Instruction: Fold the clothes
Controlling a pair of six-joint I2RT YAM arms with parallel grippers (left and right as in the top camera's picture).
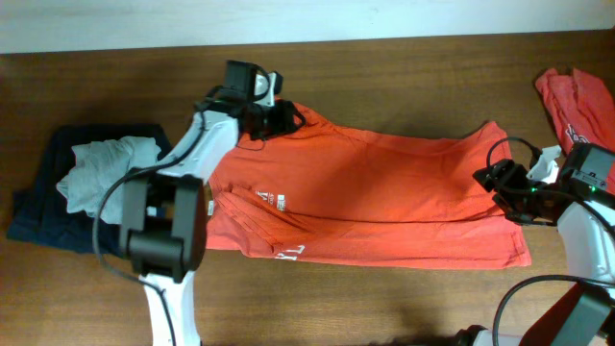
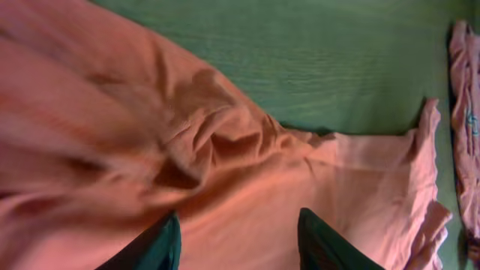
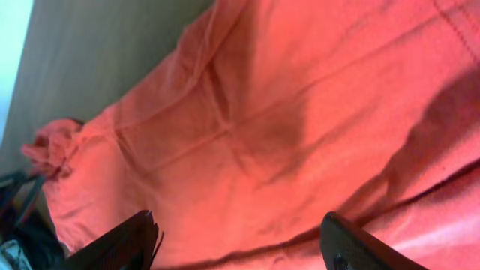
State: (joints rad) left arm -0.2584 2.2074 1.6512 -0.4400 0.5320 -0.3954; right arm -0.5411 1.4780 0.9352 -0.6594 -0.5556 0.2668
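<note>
Both pairs of jaws hang released over the creased orange-red T-shirt on the wood-grain table.

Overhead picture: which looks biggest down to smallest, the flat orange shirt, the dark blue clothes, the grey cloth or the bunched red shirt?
1. flat orange shirt
2. dark blue clothes
3. grey cloth and bunched red shirt: about alike, and the red one runs off the edge.

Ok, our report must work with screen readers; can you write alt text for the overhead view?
An orange-red T-shirt lies spread across a wooden table, the left hand at its upper-left corner and the right hand at its right edge. A dark and grey clothes pile sits at left, another red shirt at top right.
</note>
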